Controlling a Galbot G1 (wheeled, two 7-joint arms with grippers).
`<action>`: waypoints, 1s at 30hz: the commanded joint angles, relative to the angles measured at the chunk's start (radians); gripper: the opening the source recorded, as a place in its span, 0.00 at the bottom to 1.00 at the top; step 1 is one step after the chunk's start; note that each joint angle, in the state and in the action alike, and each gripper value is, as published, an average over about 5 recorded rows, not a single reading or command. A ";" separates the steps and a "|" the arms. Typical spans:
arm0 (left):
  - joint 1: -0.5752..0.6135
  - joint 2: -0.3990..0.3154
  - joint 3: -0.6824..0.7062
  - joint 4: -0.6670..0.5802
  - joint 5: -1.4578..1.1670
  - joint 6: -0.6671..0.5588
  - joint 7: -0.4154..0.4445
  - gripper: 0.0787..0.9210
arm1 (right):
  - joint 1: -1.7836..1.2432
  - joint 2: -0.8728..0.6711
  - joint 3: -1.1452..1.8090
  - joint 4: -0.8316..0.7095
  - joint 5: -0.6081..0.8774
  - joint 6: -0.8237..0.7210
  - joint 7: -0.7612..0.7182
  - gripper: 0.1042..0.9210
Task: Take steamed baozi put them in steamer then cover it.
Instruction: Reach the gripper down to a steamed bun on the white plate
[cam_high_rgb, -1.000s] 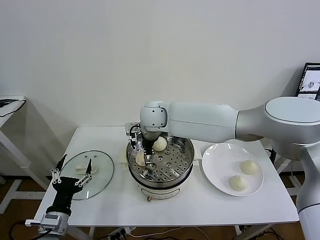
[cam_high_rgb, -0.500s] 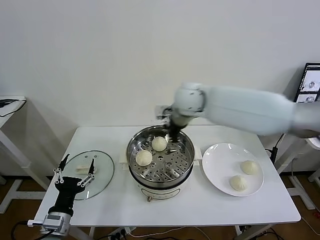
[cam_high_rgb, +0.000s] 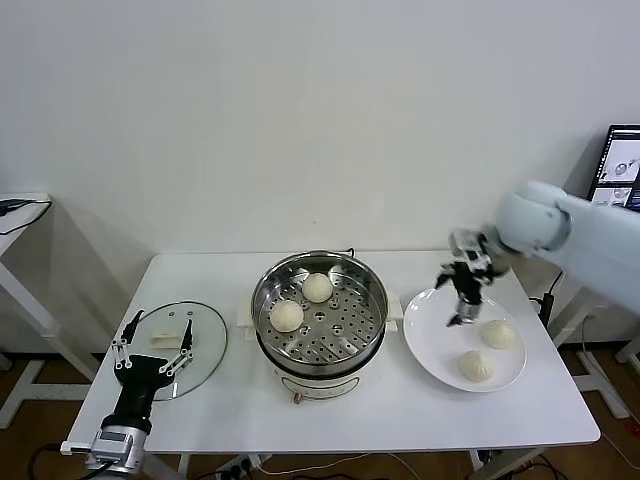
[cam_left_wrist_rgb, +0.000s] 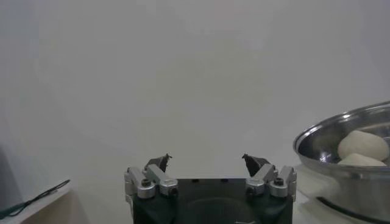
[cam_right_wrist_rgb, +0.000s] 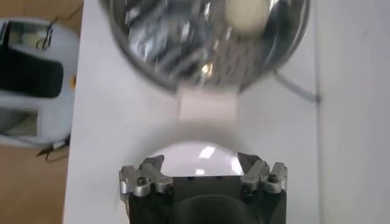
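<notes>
While two buns are already sitting in the steamer (cam_high_rgb: 320, 310), two more are waiting on the plate (cam_high_rgb: 430, 340), so the job looks about half done. The steamer is standing in the middle of the table (cam_high_rgb: 250, 410). The plate is lying at its 3 o'clock side. The cover (cam_high_rgb: 175, 345) is lying flat at the steamer's 9 o'clock side, well apart from it.

The right gripper (cam_high_rgb: 462, 300) is hanging over the plate's 11 o'clock edge with its fingers spread wide and holding nothing. The left gripper (cam_high_rgb: 152, 348) is waiting near the cover's 6 o'clock edge, fingers spread too, gripping nothing.

Inside the steamer, one baozi (cam_high_rgb: 318, 287) is resting near 12 o'clock and another (cam_high_rgb: 287, 316) near 9 o'clock. On the plate, one baozi (cam_high_rgb: 497, 333) is sitting near 2 o'clock and the last one (cam_high_rgb: 476, 365) near 5 o'clock.

To do this step well, the right gripper should be coming straight down over the nearer bun, the 2 o'clock one. It should be closing softly around the bun's middle, because the dough is probably squishy. The free spots in the steamer are looking like 3 and 6 o'clock.
</notes>
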 joint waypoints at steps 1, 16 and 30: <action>0.000 -0.006 0.004 0.005 0.007 -0.002 -0.002 0.88 | -0.391 -0.082 0.283 -0.095 -0.290 0.113 -0.061 0.88; -0.019 -0.008 -0.003 0.044 0.009 -0.002 -0.002 0.88 | -0.473 0.061 0.323 -0.223 -0.318 0.100 -0.046 0.88; -0.024 -0.008 0.002 0.054 0.016 -0.001 -0.003 0.88 | -0.482 0.087 0.327 -0.229 -0.303 0.086 -0.028 0.88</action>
